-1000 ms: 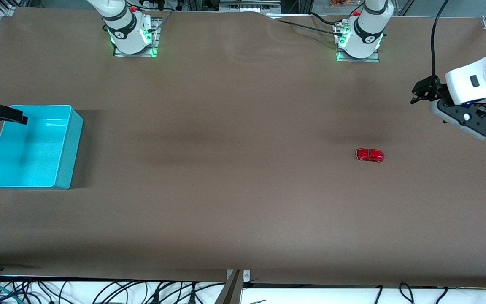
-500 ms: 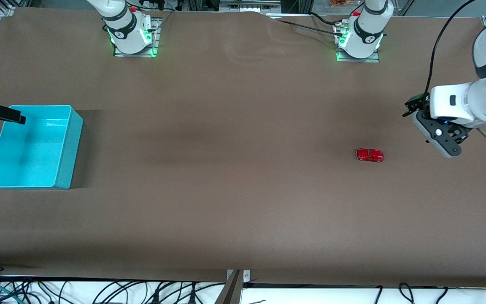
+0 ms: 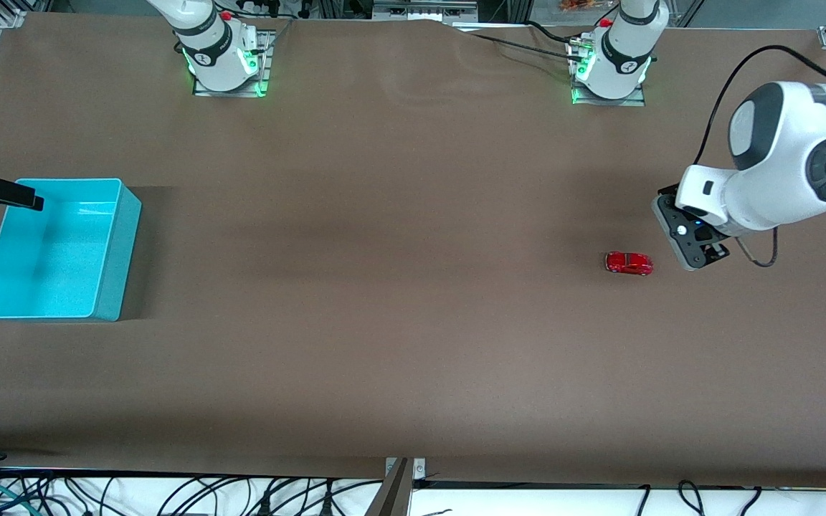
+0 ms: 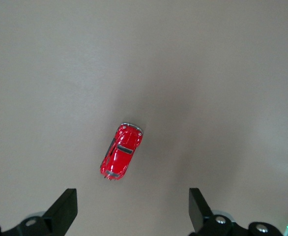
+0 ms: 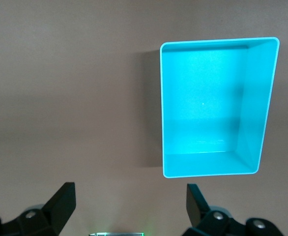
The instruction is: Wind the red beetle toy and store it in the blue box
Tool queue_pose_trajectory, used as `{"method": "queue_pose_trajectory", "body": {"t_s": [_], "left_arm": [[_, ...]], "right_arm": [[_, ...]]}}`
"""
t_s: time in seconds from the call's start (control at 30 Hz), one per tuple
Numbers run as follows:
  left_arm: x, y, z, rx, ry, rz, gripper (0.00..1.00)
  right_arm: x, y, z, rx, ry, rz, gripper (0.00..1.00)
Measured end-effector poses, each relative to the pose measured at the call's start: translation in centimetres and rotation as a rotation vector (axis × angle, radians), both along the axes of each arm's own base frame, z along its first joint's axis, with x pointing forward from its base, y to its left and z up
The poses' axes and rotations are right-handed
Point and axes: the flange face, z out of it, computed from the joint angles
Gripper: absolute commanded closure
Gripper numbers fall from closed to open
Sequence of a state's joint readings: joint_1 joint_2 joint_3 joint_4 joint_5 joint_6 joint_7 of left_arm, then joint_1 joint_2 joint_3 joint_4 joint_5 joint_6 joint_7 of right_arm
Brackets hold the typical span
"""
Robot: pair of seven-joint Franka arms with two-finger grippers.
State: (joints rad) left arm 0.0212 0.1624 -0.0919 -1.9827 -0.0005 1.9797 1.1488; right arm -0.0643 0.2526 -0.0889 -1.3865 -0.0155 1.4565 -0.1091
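The red beetle toy (image 3: 629,263) stands on its wheels on the brown table, toward the left arm's end. My left gripper (image 3: 692,242) hangs in the air just beside it, pointing down. In the left wrist view the red beetle toy (image 4: 122,151) lies a little ahead of the left gripper (image 4: 132,206), which is open and empty. The blue box (image 3: 120,247) sits at the right arm's end of the table with nothing in it. My right gripper (image 3: 26,199) waits high up near the box, open. In the right wrist view the blue box (image 5: 252,108) lies off to one side of the right gripper (image 5: 130,204).
The two arm bases (image 3: 223,61) (image 3: 610,68) stand along the table's edge farthest from the front camera. Bare brown table (image 3: 384,287) stretches between box and toy. Cables (image 3: 169,494) hang below the nearest edge.
The left arm has come down toward the toy, and its hand has turned to point down. The right arm, the toy and the box have stayed put.
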Motion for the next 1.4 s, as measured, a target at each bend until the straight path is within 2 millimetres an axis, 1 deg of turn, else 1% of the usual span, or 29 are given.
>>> {"method": "queue_pose_trajectory", "body": {"t_s": [0.2, 0.4, 0.6, 0.8, 0.9, 1.2, 1.4], "left_arm": [[-1.4, 0.1, -3.2, -0.002, -0.009, -0.032, 0.0], [-2.6, 0.2, -6.0, 0.017, -0.061, -0.145, 0.0], [-3.6, 0.3, -8.2, 0.013, -0.076, -0.232, 0.0], [-3.2, 0.4, -10.0, 0.043, -0.109, -0.343, 0.0], [-3.1, 0.6, -11.3, 0.054, -0.11, -0.376, 0.0], [-3.2, 1.2, -16.0, 0.044, -0.106, -0.401, 0.0], [-3.0, 1.1, -17.8, 0.033, -0.139, -0.408, 0.0]], "right_arm": [[0.0, 0.0, 0.0, 0.0, 0.0, 0.0, 0.0], [0.0, 0.0, 0.0, 0.0, 0.0, 0.0, 0.0], [0.0, 0.0, 0.0, 0.0, 0.001, 0.0, 0.0], [0.0, 0.0, 0.0, 0.0, 0.002, -0.001, 0.0], [0.0, -0.1, 0.0, 0.0, 0.002, -0.001, 0.0], [-0.1, -0.4, -0.1, 0.006, 0.002, -0.009, 0.0], [-0.1, -0.5, -0.1, 0.006, 0.003, -0.01, 0.0]]}}
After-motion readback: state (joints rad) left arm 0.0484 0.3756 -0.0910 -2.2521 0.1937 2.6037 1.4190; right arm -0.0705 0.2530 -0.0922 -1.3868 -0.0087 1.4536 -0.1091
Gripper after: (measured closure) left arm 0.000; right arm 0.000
